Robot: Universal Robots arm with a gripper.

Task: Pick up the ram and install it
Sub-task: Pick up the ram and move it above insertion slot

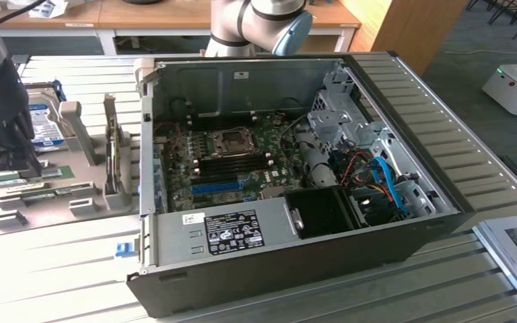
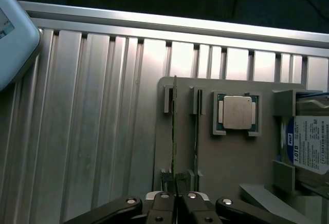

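Observation:
The ram (image 2: pixel 175 126) is a thin green stick seen edge-on, lifted above the slotted grey holder (image 2: pixel 226 157). My gripper (image 2: pixel 176 203) is shut on its near end, with the black fingertips (image 2: pixel 163 206) pressed against both faces. A second green stick (image 2: pixel 196 131) stands in the neighbouring slot. In the exterior view my gripper (image 1: pixel 9 161) hangs over the holder (image 1: pixel 52 195) at the exterior view's left, beside the open computer case (image 1: pixel 438 168). The motherboard (image 1: pixel 231 158) lies exposed inside the case, with dark memory slots (image 1: pixel 236 161) below the processor socket.
The holder also carries a processor chip (image 2: pixel 237 112), a silver-and-blue hard drive (image 2: pixel 311 147) (image 1: pixel 43 121) and an upright expansion card (image 1: pixel 112 155). The ribbed metal table (image 2: pixel 92 131) stretches around. The drive cage and cables (image 1: pixel 375 168) fill the case's right side.

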